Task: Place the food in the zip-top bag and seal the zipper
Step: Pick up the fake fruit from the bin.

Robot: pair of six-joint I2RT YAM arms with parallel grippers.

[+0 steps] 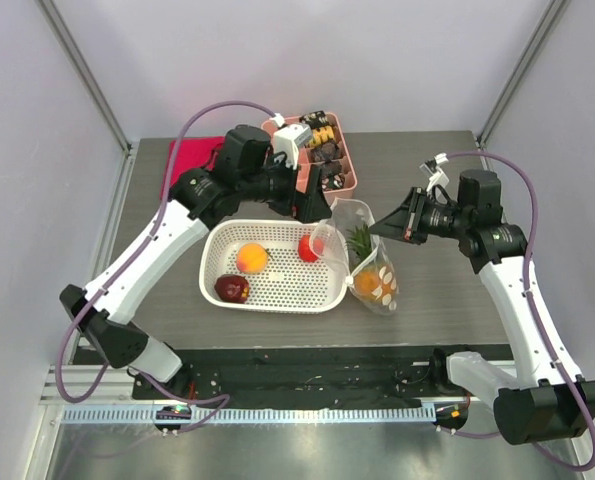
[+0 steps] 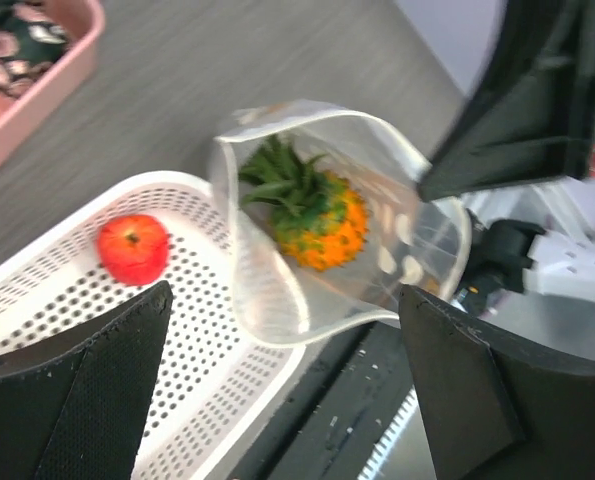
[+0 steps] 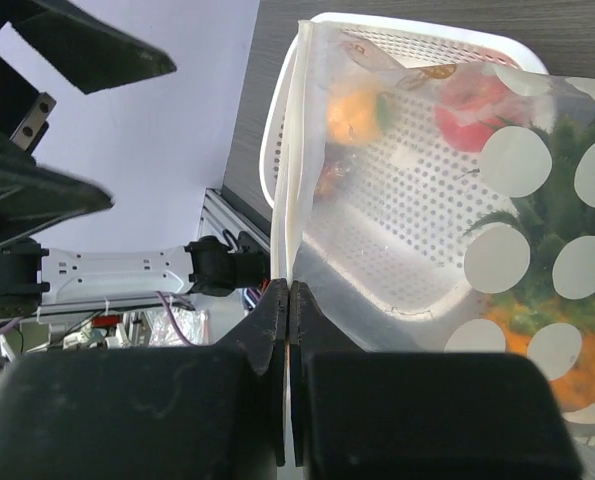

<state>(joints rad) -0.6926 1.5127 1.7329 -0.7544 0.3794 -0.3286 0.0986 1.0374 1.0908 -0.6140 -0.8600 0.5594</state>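
Grey table (image 1: 437,290), pale walls (image 1: 277,60), left tool (image 2: 285,300) spread, right tool (image 3: 289,300) pinching zip-top bag (image 3: 397,300).

The left arm (image 1: 145,252) and right arm (image 1: 525,310) are white with black joints, looping purple cables (image 1: 209,108) and black wedge-shaped pincer fingers (image 2: 87,400).

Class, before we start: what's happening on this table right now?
Toy fruit is being packed into a clear dotted zip-top bag. The right tool is shut on the bag's mouth edge, holding it up. The left tool hangs open above the mouth. The pineapple is already inside; the peach, dark red apple and small red apple lie in the white basket. The zipper is not sealed.
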